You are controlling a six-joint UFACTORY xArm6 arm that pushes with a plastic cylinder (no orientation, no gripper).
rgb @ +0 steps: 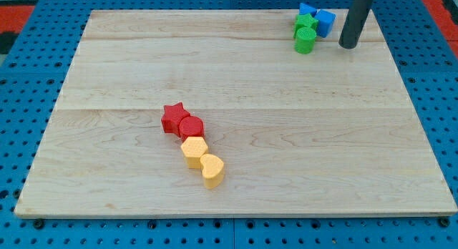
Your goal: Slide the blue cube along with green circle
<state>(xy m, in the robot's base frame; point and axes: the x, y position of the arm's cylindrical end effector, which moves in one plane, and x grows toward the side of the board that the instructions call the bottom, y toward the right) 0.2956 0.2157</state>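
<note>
The blue cube sits near the view's top right corner of the wooden board. The green circle lies just below and left of it. Another green block and another blue block are packed in the same cluster, touching the cube's left side. My tip rests on the board just right of the cluster, slightly below the blue cube and level with the green circle, with a small gap to both.
A red star and a red circle touch near the board's middle left. A yellow hexagon and a yellow heart continue that chain downward. The board's top edge runs close behind the cluster.
</note>
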